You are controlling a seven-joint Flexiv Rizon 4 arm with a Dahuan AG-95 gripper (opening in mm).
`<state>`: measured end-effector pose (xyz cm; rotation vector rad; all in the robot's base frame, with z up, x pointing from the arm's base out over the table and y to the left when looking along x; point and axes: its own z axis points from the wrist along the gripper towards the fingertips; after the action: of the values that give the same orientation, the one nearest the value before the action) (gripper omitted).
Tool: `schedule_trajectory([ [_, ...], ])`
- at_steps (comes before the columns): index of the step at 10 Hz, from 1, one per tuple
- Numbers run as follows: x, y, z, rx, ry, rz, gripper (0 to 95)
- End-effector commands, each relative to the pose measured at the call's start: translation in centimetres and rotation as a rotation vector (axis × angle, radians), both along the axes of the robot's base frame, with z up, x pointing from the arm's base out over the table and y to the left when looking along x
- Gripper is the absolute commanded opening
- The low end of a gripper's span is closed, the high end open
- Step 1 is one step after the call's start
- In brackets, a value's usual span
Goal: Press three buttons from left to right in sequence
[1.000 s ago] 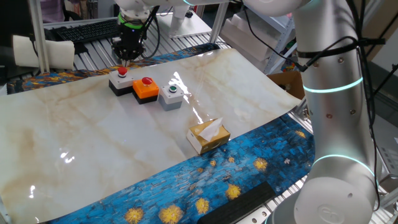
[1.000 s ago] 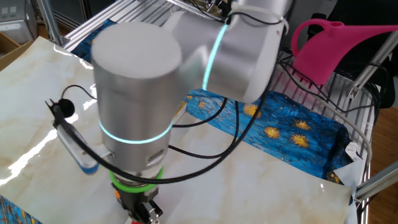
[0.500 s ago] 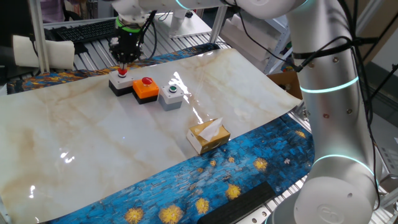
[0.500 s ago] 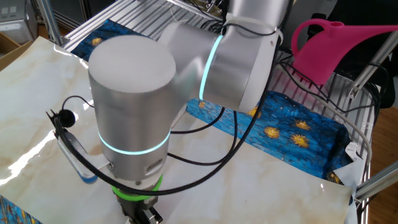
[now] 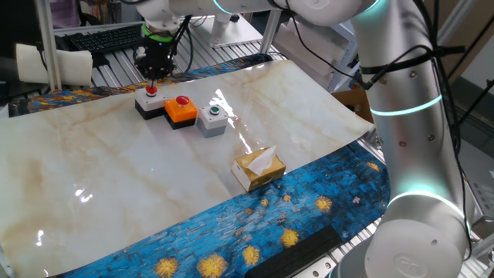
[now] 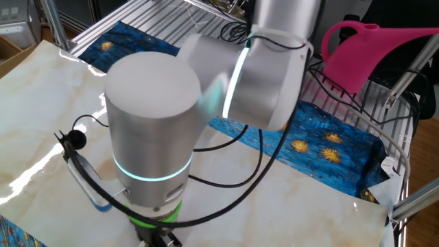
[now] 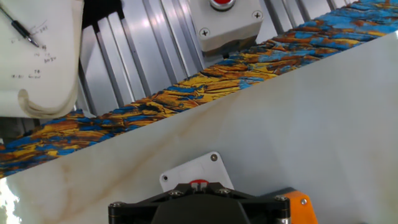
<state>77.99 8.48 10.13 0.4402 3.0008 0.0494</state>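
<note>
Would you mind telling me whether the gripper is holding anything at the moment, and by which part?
Nothing is held. The gripper hangs just above the red button of the white box with a black base.

Three button boxes [image 5: 182, 109] sit in a row on the worktop [image 5: 116, 177], hand [image 5: 154, 71] above the leftmost, tissue box [image 5: 258, 168] nearer the front.

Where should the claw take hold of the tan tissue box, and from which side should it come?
Probably from above, closing across the two long side walls of the tissue box. It lies flat and alone on the marble sheet, its sides free. A tissue sticks up from the top, so grip low on the walls, not the top.
</note>
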Motion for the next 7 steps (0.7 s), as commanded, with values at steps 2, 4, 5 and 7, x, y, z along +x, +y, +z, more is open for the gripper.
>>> schedule_trajectory([
  [2,-2.5,-0.2,5.0,0.008,-0.001,-0.021,0.0],
  [4,-4.6,-1.3,6.1,0.002,0.011,0.008,0.0],
  [5,-6.0,-2.3,6.8,-0.001,0.025,0.036,0.0],
  [7,-7.7,-3.4,6.8,-0.019,0.033,0.035,0.0],
])
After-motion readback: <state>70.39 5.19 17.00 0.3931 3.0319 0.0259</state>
